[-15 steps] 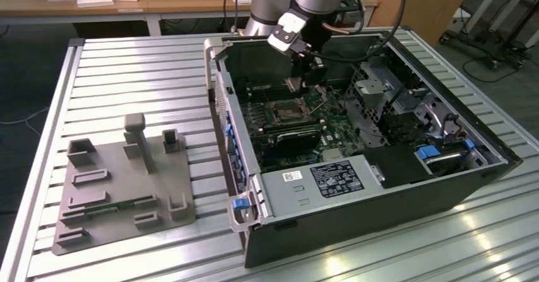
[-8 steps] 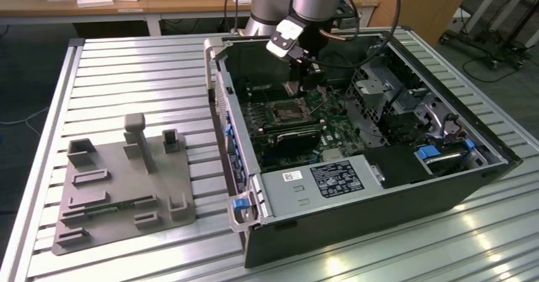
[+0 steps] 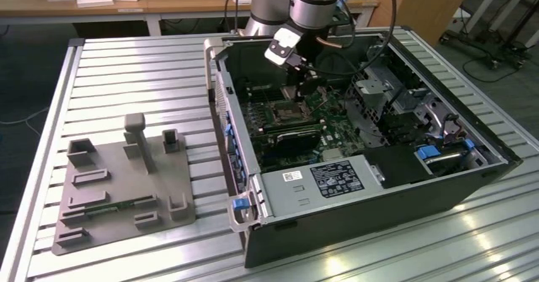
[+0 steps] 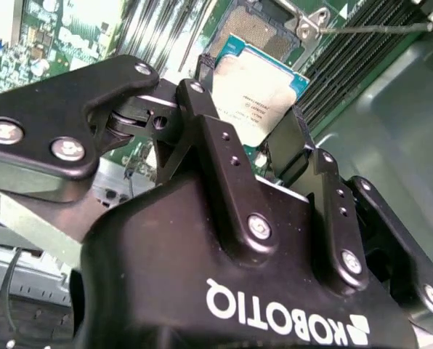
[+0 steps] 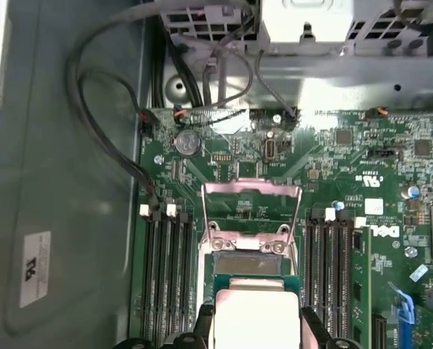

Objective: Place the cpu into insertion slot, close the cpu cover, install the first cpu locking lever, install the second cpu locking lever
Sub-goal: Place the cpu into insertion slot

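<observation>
Second wrist view, end effector (image 4: pixel 248 109) clamped on cpu (image 4: pixel 261 86), first wrist view, cpu cover (image 5: pixel 253 189) open

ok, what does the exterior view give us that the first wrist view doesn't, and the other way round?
Exterior view's own: the arm, the whole computer case, the slatted table, and a grey fixture plate on it, to the exterior view's left of the case.
First wrist view's own: the cpu gripped in the hand, not yet in the insertion slot; the cpu cover flipped up; a coin cell.
Both: the green motherboard, memory slots, the slot.
</observation>
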Action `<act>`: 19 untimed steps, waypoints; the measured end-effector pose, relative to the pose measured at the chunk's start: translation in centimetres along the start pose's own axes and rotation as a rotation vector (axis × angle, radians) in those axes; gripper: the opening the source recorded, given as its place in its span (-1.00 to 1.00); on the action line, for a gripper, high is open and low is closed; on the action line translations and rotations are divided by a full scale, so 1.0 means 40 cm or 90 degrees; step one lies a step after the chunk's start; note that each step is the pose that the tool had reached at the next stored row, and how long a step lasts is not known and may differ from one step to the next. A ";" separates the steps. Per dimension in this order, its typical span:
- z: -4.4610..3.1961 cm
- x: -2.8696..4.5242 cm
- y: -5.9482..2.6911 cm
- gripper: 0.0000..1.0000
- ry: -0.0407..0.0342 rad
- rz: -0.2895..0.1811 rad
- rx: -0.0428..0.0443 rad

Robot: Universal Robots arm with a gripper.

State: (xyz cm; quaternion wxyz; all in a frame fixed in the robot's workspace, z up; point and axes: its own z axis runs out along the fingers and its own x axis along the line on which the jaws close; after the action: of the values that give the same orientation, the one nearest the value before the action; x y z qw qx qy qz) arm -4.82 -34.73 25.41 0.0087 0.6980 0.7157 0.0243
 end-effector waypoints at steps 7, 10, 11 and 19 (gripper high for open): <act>0.032 0.000 -0.008 0.08 -0.0001 0.002 0.0000; 0.045 -0.001 -0.009 0.08 -0.0007 0.014 -0.0003; 0.050 -0.001 -0.009 0.08 -0.0010 0.022 -0.0004; 0.086 -0.001 -0.010 0.08 -0.0021 0.045 -0.0010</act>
State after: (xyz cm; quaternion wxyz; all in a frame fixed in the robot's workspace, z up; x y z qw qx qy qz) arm -5.06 -34.69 21.94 0.0096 0.7230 0.6903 0.0240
